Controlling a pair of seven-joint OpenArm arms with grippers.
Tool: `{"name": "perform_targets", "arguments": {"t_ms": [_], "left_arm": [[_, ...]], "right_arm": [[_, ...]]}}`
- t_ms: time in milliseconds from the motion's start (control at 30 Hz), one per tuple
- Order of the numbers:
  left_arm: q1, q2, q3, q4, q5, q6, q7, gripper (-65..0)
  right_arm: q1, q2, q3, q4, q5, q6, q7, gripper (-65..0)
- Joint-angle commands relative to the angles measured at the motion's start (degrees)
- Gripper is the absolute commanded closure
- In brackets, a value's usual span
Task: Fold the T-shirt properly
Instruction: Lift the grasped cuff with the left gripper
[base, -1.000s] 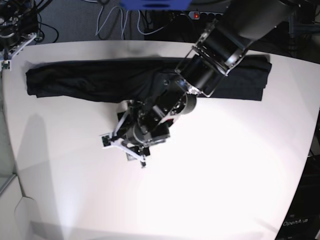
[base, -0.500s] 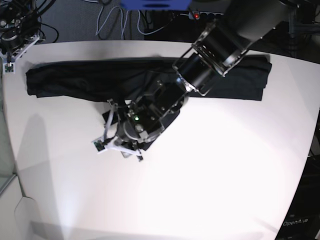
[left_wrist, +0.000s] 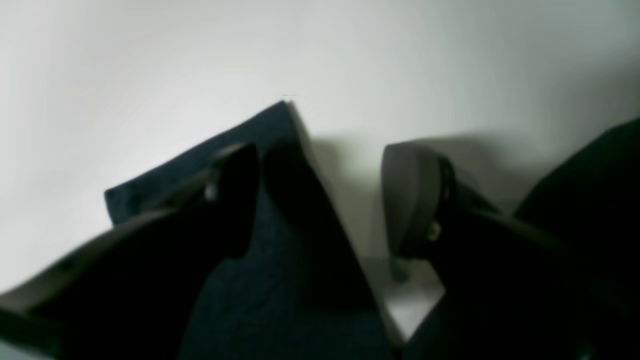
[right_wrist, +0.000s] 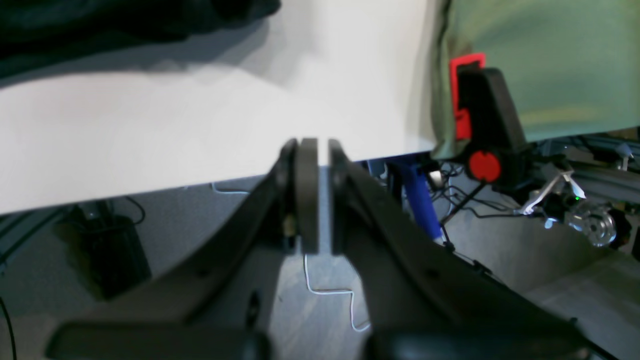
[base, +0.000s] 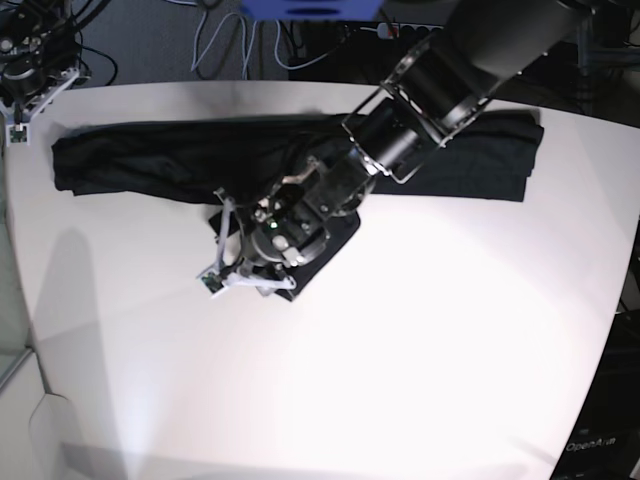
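Observation:
The black T-shirt (base: 150, 155) lies as a long folded band across the far side of the white table (base: 420, 350). A flap of it juts toward the table's middle beneath my left gripper (base: 250, 283). In the left wrist view the left gripper (left_wrist: 325, 170) stands open. A corner of the T-shirt (left_wrist: 280, 280) lies flat under its left finger (left_wrist: 235, 200) and reaches partway into the gap. My right gripper (right_wrist: 322, 195) is shut on nothing and hangs past the table's edge. A bit of the T-shirt (right_wrist: 100, 20) shows at that view's top left.
My left arm (base: 450, 70) crosses over the shirt's right half from the far right. The right arm (base: 30, 55) sits at the table's far-left corner. Cables and a power strip (base: 400, 30) lie behind the table. A black and red clamp (right_wrist: 480, 125) stands by the table edge.
My left gripper has swung left and back toward the shirt's band, turning as it went, and the flap beneath it has shifted with it. The right gripper stayed shut at the far-left corner.

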Motion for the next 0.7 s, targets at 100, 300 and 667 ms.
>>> {"name": "perform_targets", "arguments": {"t_ms": [100,300,667], "left_arm": [[-1.17,0.57,-0.18,-1.46,-0.02,2.72,-1.0,-37.5],[-1.08,0.57,-0.53,-2.17,-0.02,4.04,-1.0,-24.6],[1.29,0.57,-4.75,-1.55,-0.1,4.13,-0.92,0.0]], "right_arm": [[-0.24,0.73,0.5,0.89,0.16,-0.25,0.8,-4.6],[-0.24,0.73,0.5,0.89,0.16,-0.25,0.8,-4.6],[-0.33,0.73,0.59,0.89,0.16,-0.25,0.8,-4.4]]}}
